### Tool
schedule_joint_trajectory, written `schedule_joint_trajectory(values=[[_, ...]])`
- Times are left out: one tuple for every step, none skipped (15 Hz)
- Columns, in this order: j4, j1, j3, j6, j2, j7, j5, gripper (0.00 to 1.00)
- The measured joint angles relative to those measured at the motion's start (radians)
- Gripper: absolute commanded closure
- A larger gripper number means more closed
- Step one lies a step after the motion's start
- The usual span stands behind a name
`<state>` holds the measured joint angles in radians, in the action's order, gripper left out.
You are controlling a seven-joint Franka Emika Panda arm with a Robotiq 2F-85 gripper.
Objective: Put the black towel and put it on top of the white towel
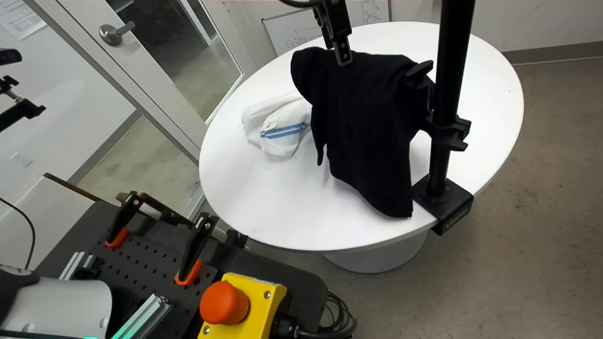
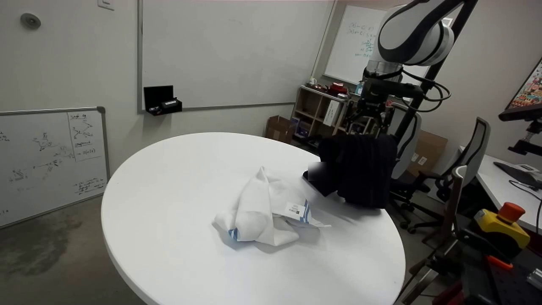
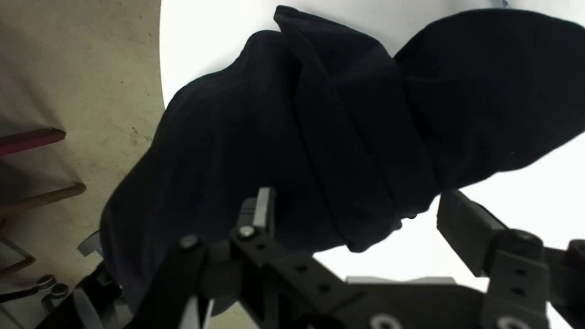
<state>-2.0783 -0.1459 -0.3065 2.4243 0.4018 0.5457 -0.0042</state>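
Black towel [image 1: 367, 127] hangs draped down to surface [image 1: 264, 202]; white towel [image 2: 266, 207] just beside it. Gripper [image 3: 358, 196] over black towel, jaws spread apart. Step, I judge: approach before grasp. Next move likely needs gripping cloth, lifting, carrying onto white towel.

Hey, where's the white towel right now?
In both exterior views, the white towel lies on the round table, left of the black towel.

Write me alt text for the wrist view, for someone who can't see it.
A rumpled black towel fills the middle, with white table showing above and at lower right. The open gripper shows along the bottom edge, and floor at left.
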Motion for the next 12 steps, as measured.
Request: schedule_joint_trajectory(values=[[0.0, 0.001, 0.0, 0.002, 0.003, 0.003, -0.004, 0.5], [0.002, 0.002, 0.0, 0.006, 0.004, 0.005, -0.006, 0.57], [0.005, 0.004, 0.0, 0.006, 0.003, 0.006, -0.007, 0.63], [0.008, 0.005, -0.001, 0.006, 0.003, 0.008, -0.01, 0.71], [0.01, 0.005, -0.003, 0.005, 0.001, 0.008, -0.012, 0.77], [0.011, 0.005, -0.005, 0.004, -0.001, 0.009, -0.015, 0.85], [0.011, 0.005, -0.006, 0.004, -0.004, 0.009, -0.017, 0.92], [0.011, 0.005, -0.007, 0.004, -0.006, 0.009, -0.019, 0.98], [0.012, 0.005, -0.007, 0.004, -0.007, 0.009, -0.02, 0.99], [0.012, 0.005, -0.007, 0.003, -0.008, 0.009, -0.022, 0.96], [0.012, 0.005, -0.007, 0.002, -0.009, 0.009, -0.023, 0.98], [0.012, 0.005, -0.007, 0.001, -0.01, 0.009, -0.023, 0.96]])
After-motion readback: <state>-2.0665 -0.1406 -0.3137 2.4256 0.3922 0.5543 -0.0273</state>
